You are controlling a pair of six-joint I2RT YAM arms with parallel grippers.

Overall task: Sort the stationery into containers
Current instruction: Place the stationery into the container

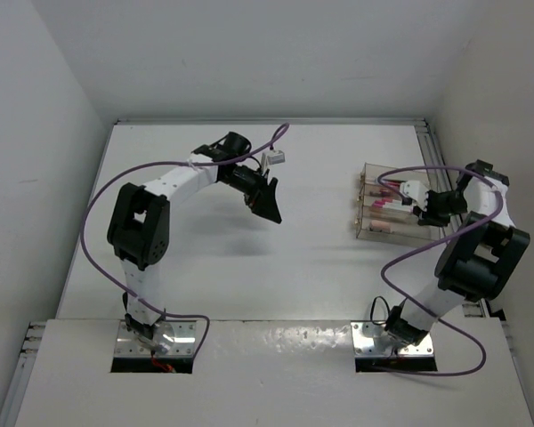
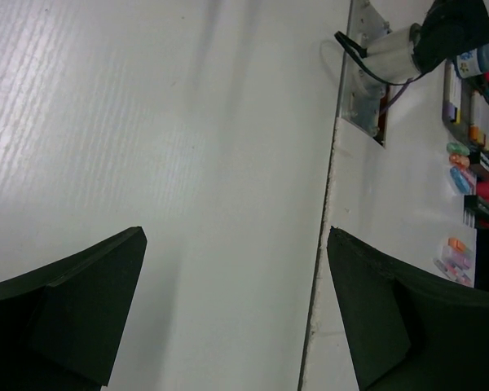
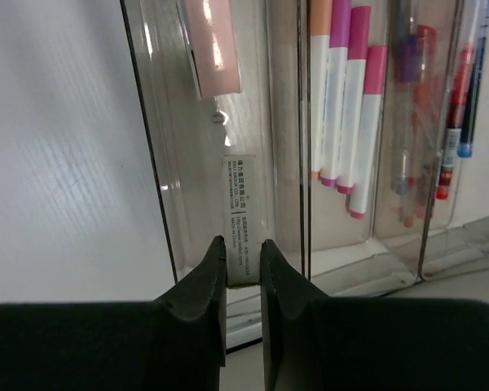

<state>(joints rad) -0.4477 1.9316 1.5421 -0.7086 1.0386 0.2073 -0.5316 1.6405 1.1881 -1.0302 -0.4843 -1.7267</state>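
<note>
The clear box (image 1: 374,224) stands at the right of the table, in front of my right gripper (image 1: 427,206). In the right wrist view the box (image 3: 159,187) shows pink-capped white pens (image 3: 354,98) in a middle slot and dark and red pens (image 3: 456,90) in the right slots. A pinkish eraser (image 3: 212,45) lies in the left slot. My right gripper (image 3: 243,243) is shut on a white labelled eraser (image 3: 241,208) held over that left slot. My left gripper (image 1: 269,203) hovers open and empty over bare table, as its wrist view (image 2: 236,232) shows.
A seam (image 2: 330,212) between table panels runs through the left wrist view, with the right arm's base (image 2: 367,90) beyond it. Small coloured items (image 2: 460,163) lie far off at that view's right edge. Walls enclose the table on three sides.
</note>
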